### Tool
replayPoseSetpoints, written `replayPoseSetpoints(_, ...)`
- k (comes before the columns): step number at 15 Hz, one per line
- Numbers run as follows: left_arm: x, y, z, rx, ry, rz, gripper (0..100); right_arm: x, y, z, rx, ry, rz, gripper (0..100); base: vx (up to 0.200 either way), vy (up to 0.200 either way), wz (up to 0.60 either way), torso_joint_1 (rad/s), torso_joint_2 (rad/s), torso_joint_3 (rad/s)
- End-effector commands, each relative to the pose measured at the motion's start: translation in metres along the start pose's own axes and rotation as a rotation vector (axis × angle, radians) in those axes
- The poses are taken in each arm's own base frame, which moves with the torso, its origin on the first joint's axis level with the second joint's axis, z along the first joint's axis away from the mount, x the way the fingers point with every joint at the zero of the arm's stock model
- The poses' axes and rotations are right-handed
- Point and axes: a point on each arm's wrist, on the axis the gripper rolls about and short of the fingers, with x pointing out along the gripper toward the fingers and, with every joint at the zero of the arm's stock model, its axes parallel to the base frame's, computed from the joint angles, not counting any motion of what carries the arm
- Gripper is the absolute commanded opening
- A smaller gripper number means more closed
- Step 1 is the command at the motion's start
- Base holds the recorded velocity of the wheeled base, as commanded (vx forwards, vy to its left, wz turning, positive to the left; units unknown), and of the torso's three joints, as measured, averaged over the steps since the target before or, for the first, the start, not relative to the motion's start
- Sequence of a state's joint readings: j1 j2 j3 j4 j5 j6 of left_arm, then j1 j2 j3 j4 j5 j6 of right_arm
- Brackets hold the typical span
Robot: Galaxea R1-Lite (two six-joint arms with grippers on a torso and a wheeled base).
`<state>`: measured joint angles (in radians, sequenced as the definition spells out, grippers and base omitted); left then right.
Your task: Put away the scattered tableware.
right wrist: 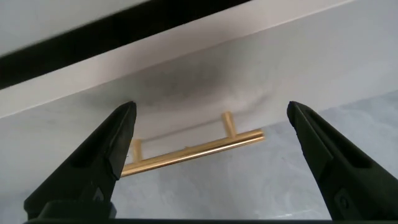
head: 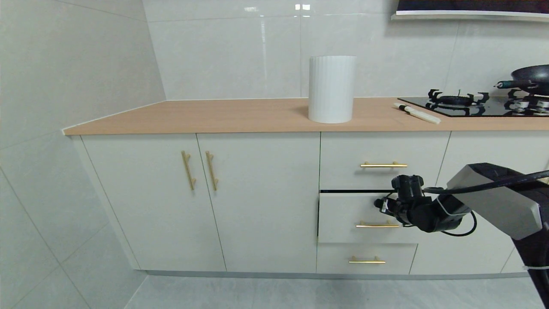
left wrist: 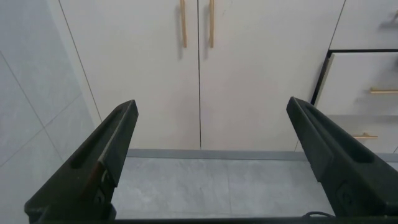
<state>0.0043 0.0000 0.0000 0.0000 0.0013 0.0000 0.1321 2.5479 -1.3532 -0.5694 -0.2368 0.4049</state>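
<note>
**Right gripper (head: 384, 205) at the middle drawer (head: 351, 210), jaws spread**

1. Right gripper. The jaws stand wide apart and hold nothing. The gripper faces the front panel of the middle drawer in the three-drawer stack, just above that drawer's gold bar handle (head: 376, 225). In the right wrist view the handle (right wrist: 193, 151) lies across the gap between the two black fingers (right wrist: 106, 155), farther off than the tips. Whether a fingertip touches the panel cannot be told.

2. Middle drawer. The drawer is pulled out a little way; a dark gap shows along its top edge and its left side stands proud of the cabinet face. The top drawer (head: 384, 156) and the bottom drawer (head: 366, 257) sit flush.

3. Left gripper (left wrist: 211, 106). The jaws are spread wide and hold nothing. The gripper is low, pointed at the base of the double cabinet doors (left wrist: 199, 74) and the grey floor (left wrist: 205, 186) in front of them.

4. Tableware. A slim white utensil with a black end (head: 417, 113) lies flat on the wooden countertop (head: 214, 116), just beside the left edge of the gas hob (head: 467, 105), well apart from both grippers. Its exact type cannot be told.

5. Other items. A tall white ribbed container (head: 331, 89) stands upright on the countertop above the drawer stack. A black pan (head: 532, 77) sits on the hob's far burner.
</note>
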Motion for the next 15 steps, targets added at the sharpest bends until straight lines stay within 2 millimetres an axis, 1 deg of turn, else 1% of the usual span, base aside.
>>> replayPoseSetpoints(1, 0.000, 0.000, 0.000, 0.000, 0.000, 0.001, 100, 0.005, -0.001, 0.000, 0.006, -0.005, -0.002, 100, 0.000, 0.000, 0.00, 0.000, 0.00, 0.000)
replayPoseSetpoints(3, 0.000, 0.000, 0.000, 0.000, 0.000, 0.001, 100, 0.009, 0.000, 0.000, 0.019, -0.012, -0.004, 100, 0.000, 0.000, 0.00, 0.000, 0.00, 0.000)
replayPoseSetpoints(7, 0.000, 0.000, 0.000, 0.000, 0.000, 0.001, 100, 0.020, 0.001, 0.009, 0.091, -0.054, 0.002, 100, 0.000, 0.000, 0.00, 0.000, 0.00, 0.000)
replayPoseSetpoints(9, 0.000, 0.000, 0.000, 0.000, 0.000, 0.001, 100, 0.020, 0.002, 0.012, 0.118, -0.065, 0.006, 100, 0.000, 0.000, 0.00, 0.000, 0.00, 0.000)
replayPoseSetpoints(11, 0.000, 0.000, 0.000, 0.000, 0.000, 0.001, 100, 0.023, 0.002, 0.011, 0.119, -0.066, 0.005, 100, 0.000, 0.000, 0.00, 0.000, 0.00, 0.000)
replayPoseSetpoints(15, 0.000, 0.000, 0.000, 0.000, 0.000, 0.001, 100, 0.022, 0.002, 0.012, 0.121, -0.068, 0.004, 100, 0.000, 0.000, 0.00, 0.000, 0.00, 0.000)
